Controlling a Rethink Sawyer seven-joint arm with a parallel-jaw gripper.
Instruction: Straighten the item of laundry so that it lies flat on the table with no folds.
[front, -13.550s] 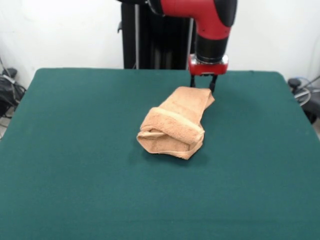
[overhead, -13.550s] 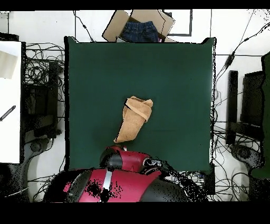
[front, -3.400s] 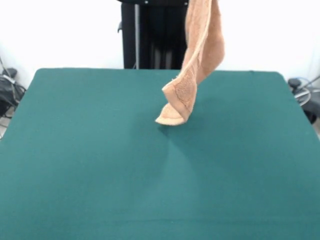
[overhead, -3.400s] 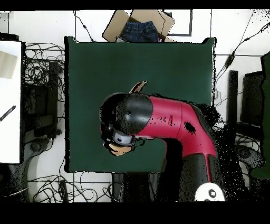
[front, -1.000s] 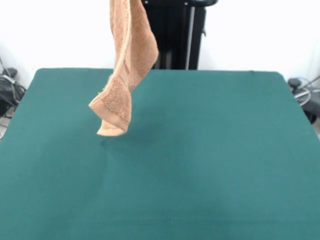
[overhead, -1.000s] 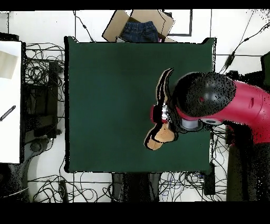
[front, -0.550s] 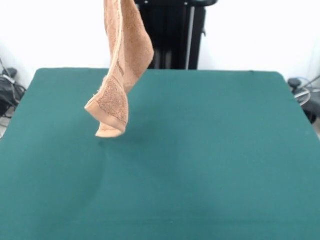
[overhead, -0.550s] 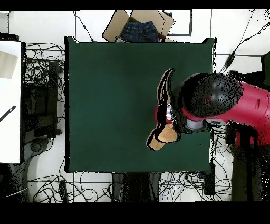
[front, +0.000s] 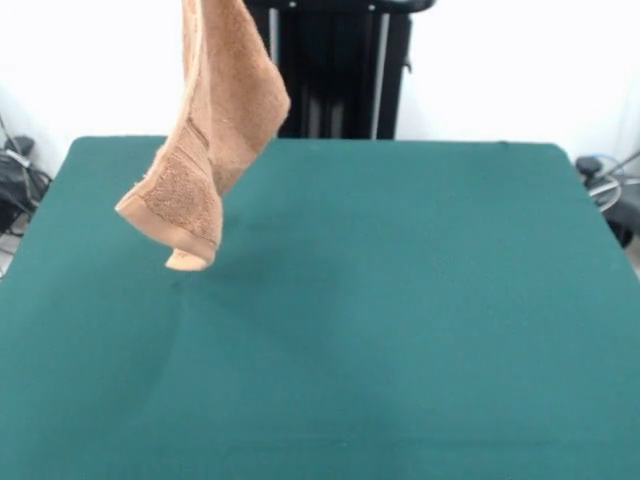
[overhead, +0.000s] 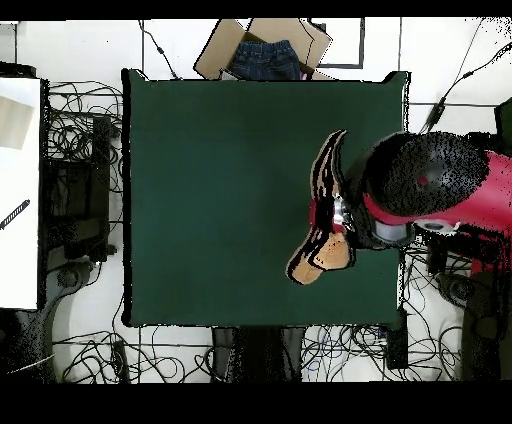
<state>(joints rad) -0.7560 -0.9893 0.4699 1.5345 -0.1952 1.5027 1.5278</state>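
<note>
The towel (front: 215, 110) is seen hanging in the air over the surface (front: 400, 300), clear of it, with its upper end running out of the top of the front view. It is bunched into a long, narrow drape, folded on itself. The woven band is visible near the lowest hemmed corner, which is curled under and tilted toward the picture's left. A faint shadow is cast on the green felt just below that corner.

In the front view the towel is placed over the left part of the surface, toward the far edge. In the overhead view the towel (overhead: 322, 245) is found at the right side of the surface (overhead: 220, 180), partly covered by the red and black arm (overhead: 430, 195), which reaches in from the right edge.

The hand itself is only partly seen: it is cut off above the front view but shows at the towel from overhead. It is closed on the towel.

Beyond the far edge in the overhead view, a cardboard box (overhead: 264, 48) holding dark blue cloth is noted on the floor. Cables (overhead: 75, 140) are spread along both sides.
</note>
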